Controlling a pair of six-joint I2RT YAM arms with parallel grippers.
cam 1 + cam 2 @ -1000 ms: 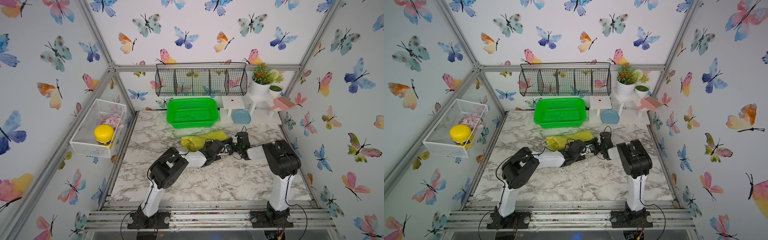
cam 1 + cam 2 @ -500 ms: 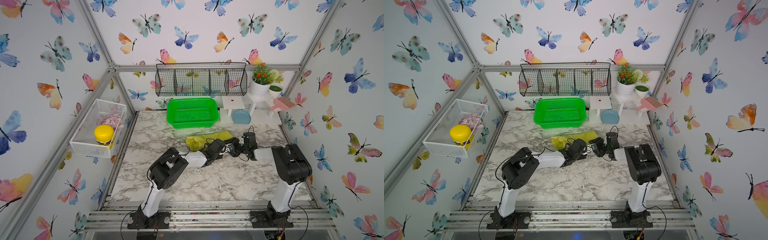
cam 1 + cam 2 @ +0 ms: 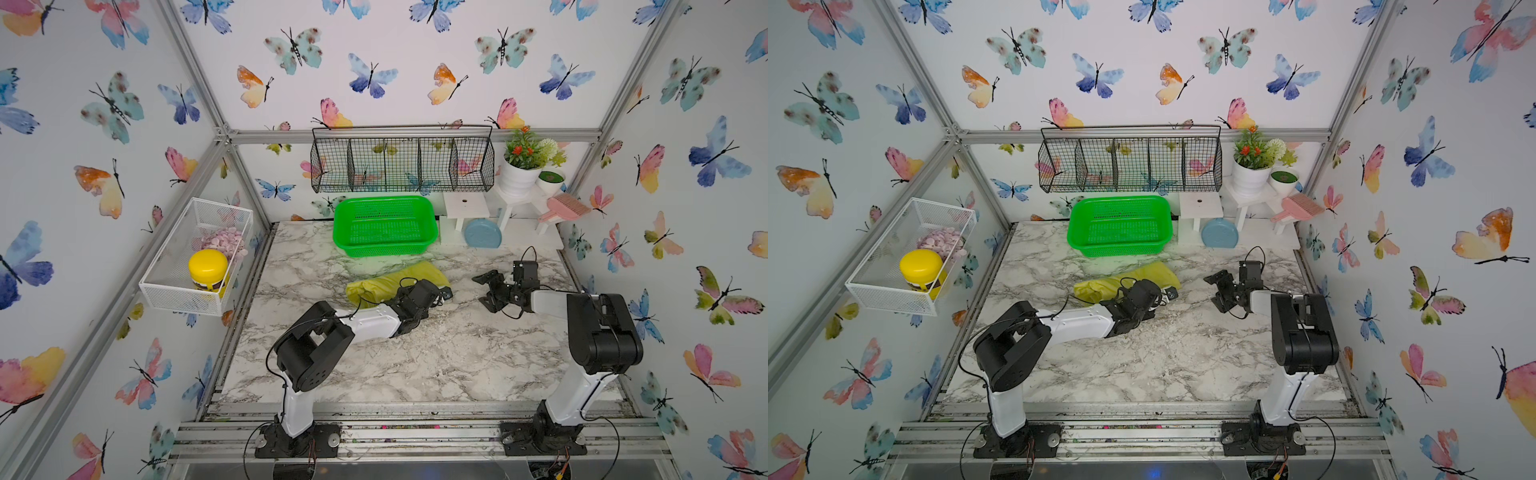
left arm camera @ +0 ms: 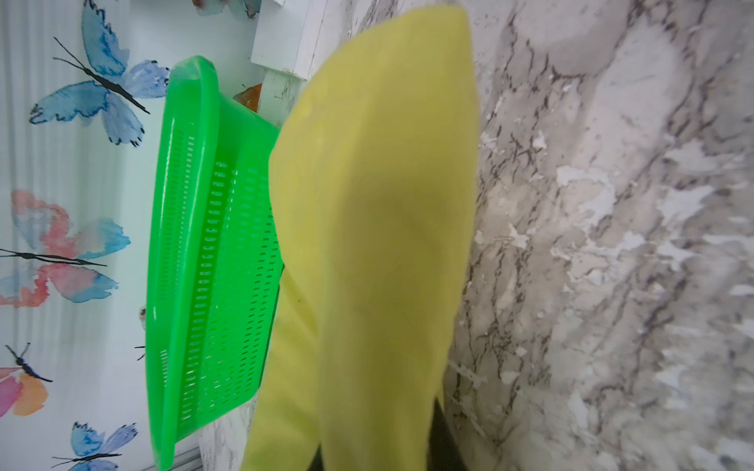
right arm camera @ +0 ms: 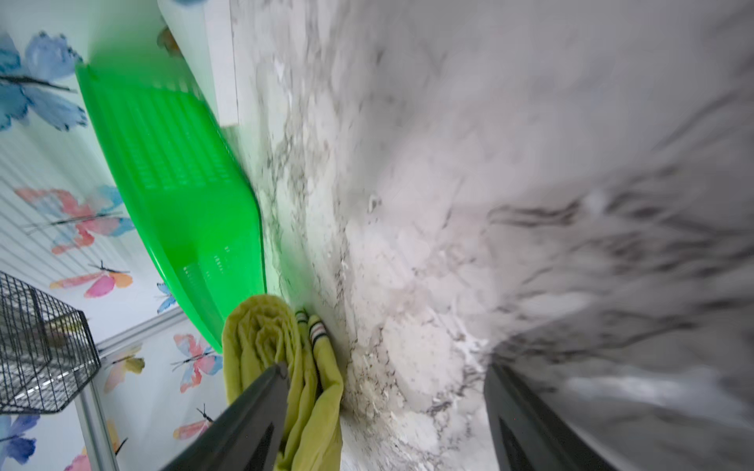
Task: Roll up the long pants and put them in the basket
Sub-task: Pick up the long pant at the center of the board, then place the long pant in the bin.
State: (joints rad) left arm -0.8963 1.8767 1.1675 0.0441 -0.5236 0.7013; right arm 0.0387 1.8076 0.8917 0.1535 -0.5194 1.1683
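Observation:
The long pants (image 3: 388, 282) (image 3: 1121, 281) lie as a yellow-green roll on the marble table (image 3: 415, 357), just in front of the green basket (image 3: 384, 226). My left gripper (image 3: 438, 294) (image 3: 1166, 296) reaches in from the near side at the roll's right end. It is shut on the fabric, which fills the left wrist view (image 4: 375, 244) and hides most of the fingers. My right gripper (image 3: 487, 291) (image 3: 1219, 291) hovers open a short way right of the roll, holding nothing. In the right wrist view the rolled end (image 5: 261, 338) and striped waistband (image 5: 315, 332) show beyond one finger (image 5: 257, 407).
A white stool (image 3: 465, 208), blue disc (image 3: 482, 235), plant pot (image 3: 517, 178) and pink brush (image 3: 561, 208) line the back right. A black wire rack (image 3: 401, 164) hangs on the back wall. A white wire basket (image 3: 195, 253) with a yellow-lidded jar hangs on the left wall.
My left gripper closed on the right end of the roll. My right gripper opened, let go of the pants and pulled back to the right.

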